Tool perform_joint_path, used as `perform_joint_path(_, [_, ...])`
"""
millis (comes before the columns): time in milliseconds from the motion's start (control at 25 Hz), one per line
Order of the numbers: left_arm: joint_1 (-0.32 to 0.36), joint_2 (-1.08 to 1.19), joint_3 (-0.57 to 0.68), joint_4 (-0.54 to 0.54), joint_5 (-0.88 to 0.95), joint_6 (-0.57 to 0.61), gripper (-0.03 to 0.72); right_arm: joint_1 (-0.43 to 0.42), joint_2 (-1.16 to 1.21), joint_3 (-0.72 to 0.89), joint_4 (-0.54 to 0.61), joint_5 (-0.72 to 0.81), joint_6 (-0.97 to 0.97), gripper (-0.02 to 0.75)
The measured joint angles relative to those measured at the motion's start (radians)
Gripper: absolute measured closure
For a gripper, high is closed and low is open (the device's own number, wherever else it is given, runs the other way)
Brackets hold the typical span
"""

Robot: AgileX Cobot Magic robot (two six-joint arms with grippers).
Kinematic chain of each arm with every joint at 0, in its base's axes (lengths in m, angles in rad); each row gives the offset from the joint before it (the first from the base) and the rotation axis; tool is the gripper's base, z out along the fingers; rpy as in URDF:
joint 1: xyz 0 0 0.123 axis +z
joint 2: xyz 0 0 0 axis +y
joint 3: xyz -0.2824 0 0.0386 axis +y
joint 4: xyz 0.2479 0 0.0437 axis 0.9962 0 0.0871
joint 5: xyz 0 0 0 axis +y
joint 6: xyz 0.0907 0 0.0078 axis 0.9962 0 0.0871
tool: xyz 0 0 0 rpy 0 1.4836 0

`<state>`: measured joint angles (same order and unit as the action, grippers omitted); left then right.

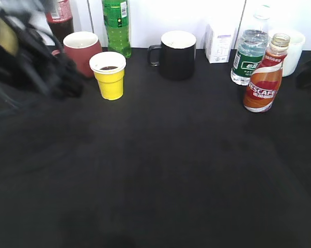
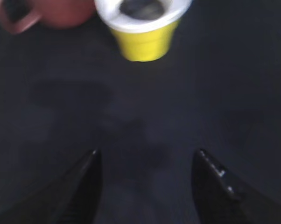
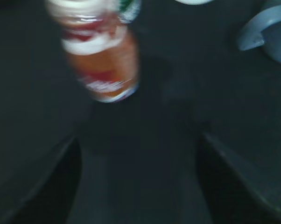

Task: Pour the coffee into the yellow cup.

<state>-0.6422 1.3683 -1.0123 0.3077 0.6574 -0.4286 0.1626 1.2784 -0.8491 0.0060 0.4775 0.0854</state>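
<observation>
The yellow cup stands upright at the back left of the black table, with a little dark liquid inside. It also shows at the top of the left wrist view. The coffee bottle stands upright and uncapped at the right, and appears blurred in the right wrist view. My left gripper is open and empty, just short of the cup; in the exterior view it is a dark blur left of the cup. My right gripper is open and empty, just short of the bottle.
A dark-red mug stands just behind-left of the cup. A black mug, a green bottle, a cola bottle, a water bottle, a white carton and a white mug line the back.
</observation>
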Motion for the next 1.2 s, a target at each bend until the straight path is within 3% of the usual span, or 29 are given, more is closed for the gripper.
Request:
perform_joint_path(80, [0.0,-0.105,-0.002,-0.102,0.089,0.132,0.232,0.0,-0.134,0.0,0.123,0.106,-0.104,0.147])
perform_joint_path(160, [0.0,-0.258,0.019,-0.115,0.124,0.193,0.235,0.0,-0.284,0.0,0.19,0.223,-0.164,0.147])
perform_joint_path(320, [-0.001,-0.717,0.196,-0.174,0.192,0.269,0.244,0.0,-0.665,0.014,0.193,0.42,-0.181,0.148])
perform_joint_path(560, [-0.003,-1.216,0.362,-0.245,0.443,0.323,0.253,0.0,-1.232,0.23,0.152,0.73,-0.138,0.148])
perform_joint_path(800, [-0.003,-1.325,0.487,-0.241,0.418,0.336,0.253,0.0,-1.287,0.317,0.003,0.658,-0.065,0.148])
perform_joint_path(880, [-0.003,-1.325,0.488,-0.241,0.415,0.337,0.253,0.0,-1.287,0.347,-0.006,0.586,-0.062,0.148])
perform_joint_path(1120, [-0.003,-1.325,0.488,-0.24,0.412,0.338,0.253,0.0,-1.287,0.347,-0.006,0.575,-0.057,0.149])
perform_joint_path(1200, [0.044,-1.325,0.488,-0.24,0.412,0.338,0.253,-0.023,-1.287,0.347,-0.006,0.575,-0.057,0.149])
